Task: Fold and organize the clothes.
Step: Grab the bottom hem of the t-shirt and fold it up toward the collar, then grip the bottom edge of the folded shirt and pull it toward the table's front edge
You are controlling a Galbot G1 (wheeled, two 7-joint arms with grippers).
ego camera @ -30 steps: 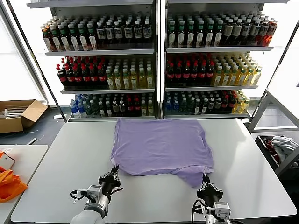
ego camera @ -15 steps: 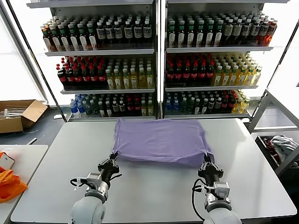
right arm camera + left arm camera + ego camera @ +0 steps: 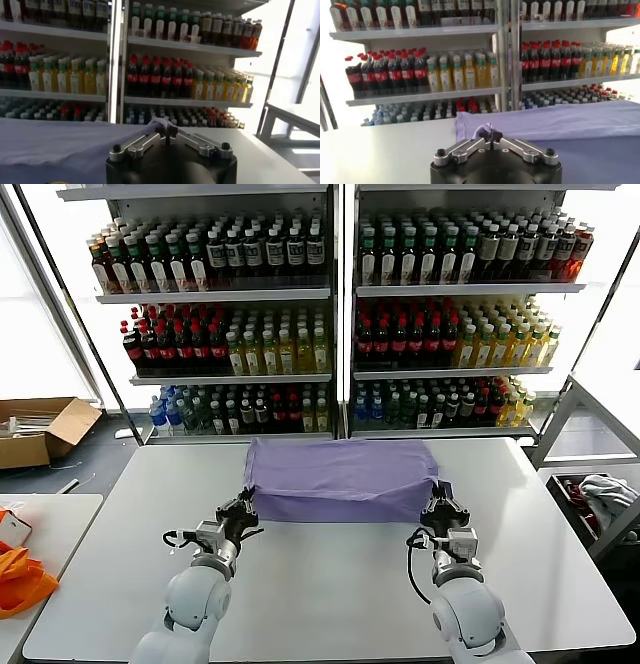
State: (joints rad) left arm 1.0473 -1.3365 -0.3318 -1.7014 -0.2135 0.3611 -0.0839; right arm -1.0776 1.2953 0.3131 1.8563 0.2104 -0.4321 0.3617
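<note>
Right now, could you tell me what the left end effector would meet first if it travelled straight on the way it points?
Probably the lavender cotton T-shirt it already pinches; beyond that, the bottle shelves.

Bottle shelves (image 3: 340,314) behind grey table (image 3: 330,584); bright windows (image 3: 35,334)

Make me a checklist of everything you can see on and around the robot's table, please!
Surface: white table, bare in front of the shirt.
Job's things: one lavender T-shirt, folded over at the table's far side; no print showing.
Clutter: nothing seen on the table.
Grippers: left gripper shut on the shirt's near left corner; right gripper shut on the near right corner.
Cables: black cables loop at both wrists.
Surroundings: shelves of bottles behind; cardboard box on the floor; orange cloth on a side table; bin of clothes to the robot's right.
</note>
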